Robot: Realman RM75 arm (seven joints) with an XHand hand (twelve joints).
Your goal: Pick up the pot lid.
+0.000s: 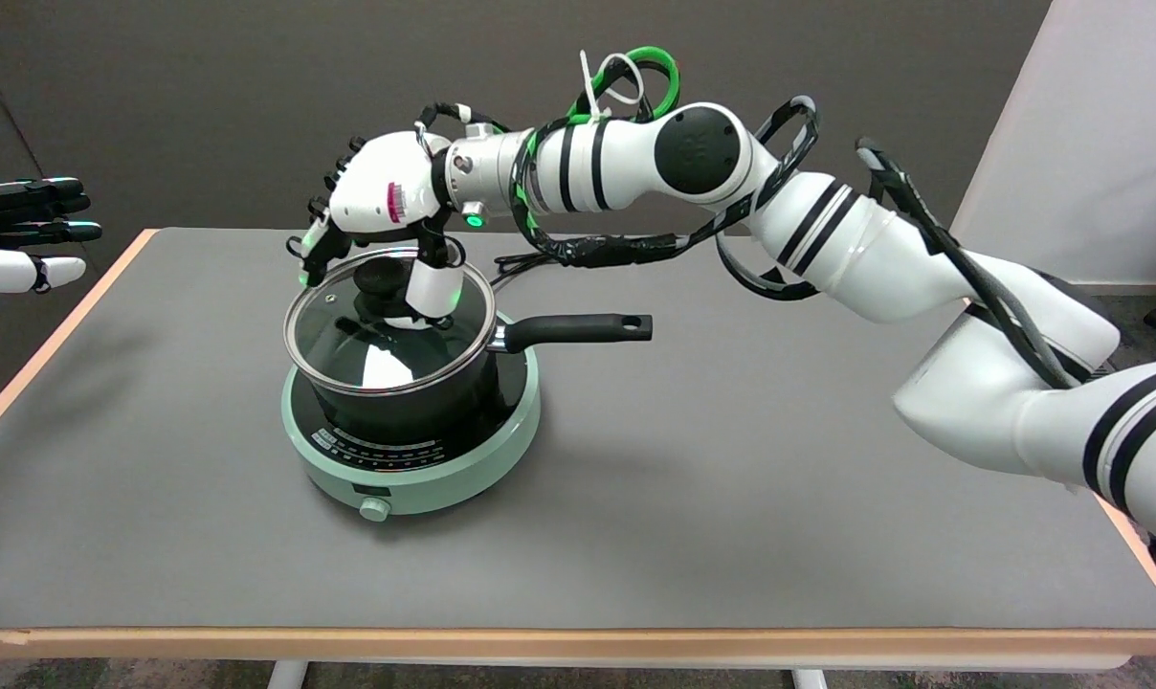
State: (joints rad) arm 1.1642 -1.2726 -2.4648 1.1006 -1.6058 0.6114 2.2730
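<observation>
Robot hand [387, 225] hangs over a glass pot lid [389, 335], palm turned down, its fingers draped around the lid's black knob [383, 282]: the thumb stands just right of the knob and the other fingers curl down at the lid's far left edge. Whether the fingers have actually clamped on the knob cannot be told from this angle; they bracket it closely, yet no firm contact shows on either side.

From above is the sensible approach, since the knob sits at the lid's centre and is the only part built for gripping. The lid itself rests on a black saucepan [425, 397], seated level on the rim, so the lifting step appears not yet done. The saucepan's long handle [578, 329] points right, away from the fingers and clear of the reach.

Under the saucepan is a pale green induction cooker [415, 469], control dial facing the camera, set left of centre on the grey counter [731, 478]. The white right arm [827, 239] stretches in from the lower right, bent high so the wrist can drop over the pot. At the frame's upper left edge the idle left hand [23, 234] hovers well apart.
</observation>
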